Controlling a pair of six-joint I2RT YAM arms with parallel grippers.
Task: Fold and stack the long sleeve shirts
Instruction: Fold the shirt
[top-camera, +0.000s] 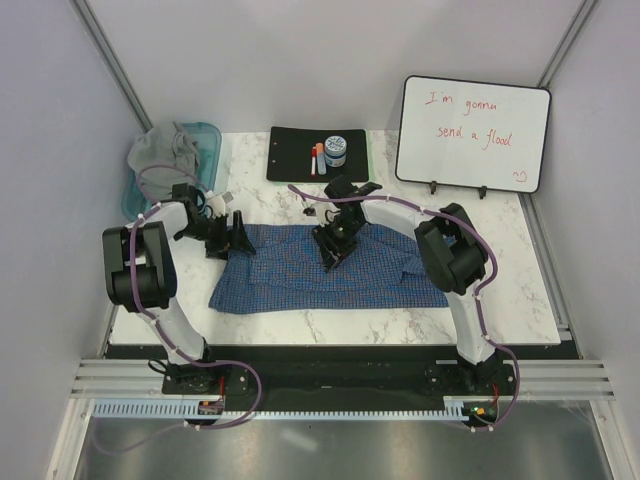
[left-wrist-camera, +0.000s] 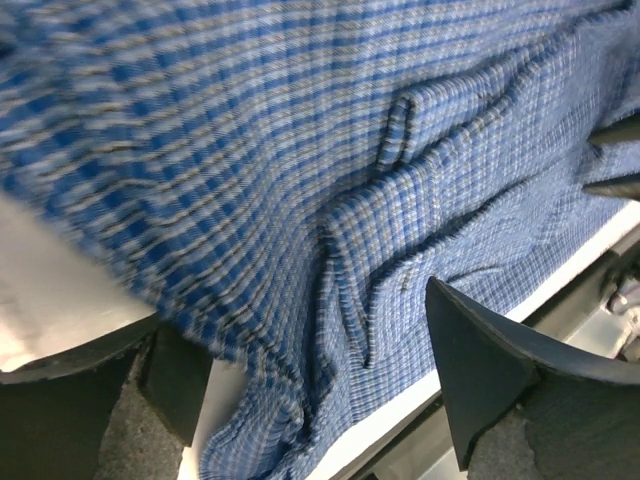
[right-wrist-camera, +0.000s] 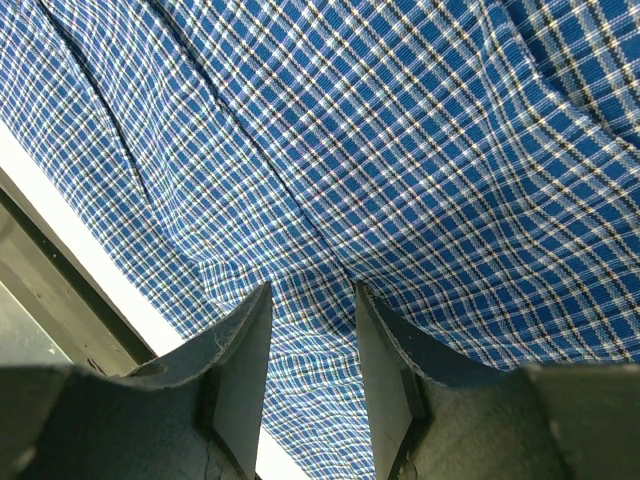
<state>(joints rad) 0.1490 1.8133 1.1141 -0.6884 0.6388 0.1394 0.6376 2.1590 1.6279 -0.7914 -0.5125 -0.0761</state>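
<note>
grey shirt (top-camera: 165, 148) sits bundled in the tub (top-camera: 210, 135), up-left of the checked shirt (top-camera: 290, 275), which lies spread on the tabletop (top-camera: 500, 280). left tool (top-camera: 232, 240), spread wide, hovers at that shirt's left edge, likely for a corner. right tool (top-camera: 335, 250) stands half-closed mid-shirt; whether it pinches cloth, i cannot tell. folding room lies right of the shirt.
</note>
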